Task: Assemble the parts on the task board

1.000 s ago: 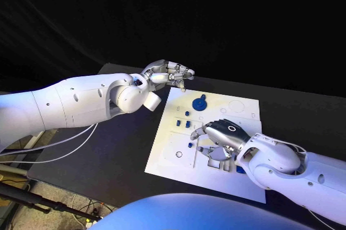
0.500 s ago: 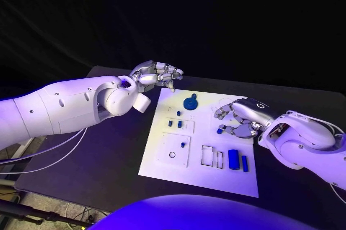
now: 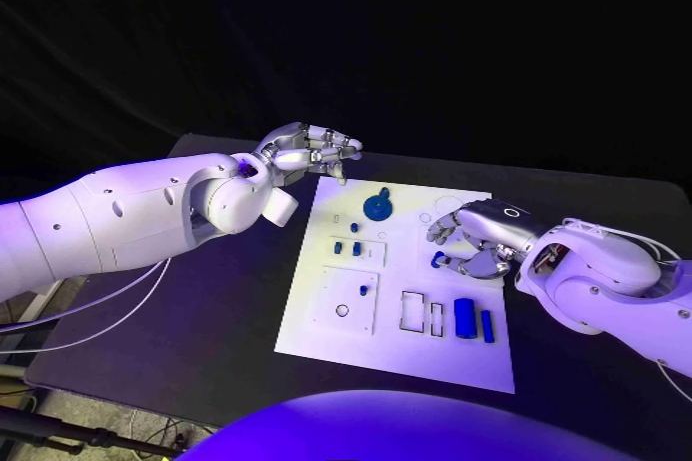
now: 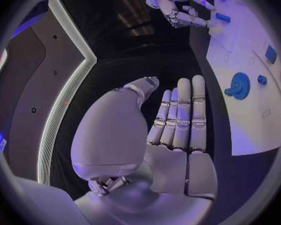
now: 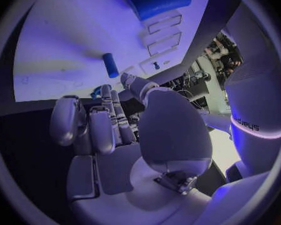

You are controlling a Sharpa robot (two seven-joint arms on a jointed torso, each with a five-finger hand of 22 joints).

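The task board [image 3: 378, 326] lies mid-surface, a blue gear [image 3: 378, 205] at its 12 o'clock and two blue blocks [image 3: 464, 317] at its 4 o'clock. The right hand [image 3: 479, 239] hovers at 2 o'clock, fingers curled; a small blue piece [image 3: 437, 262] beside them is partly hidden, so whether it is grasped cannot be told. The left hand [image 3: 306, 147] hangs beyond 11 o'clock, fingers released, holding nothing.

Robotics lab: black-draped backdrop, black table [image 3: 216, 311], loose cables [image 3: 87, 316] beside it, white task board [image 3: 332, 331].
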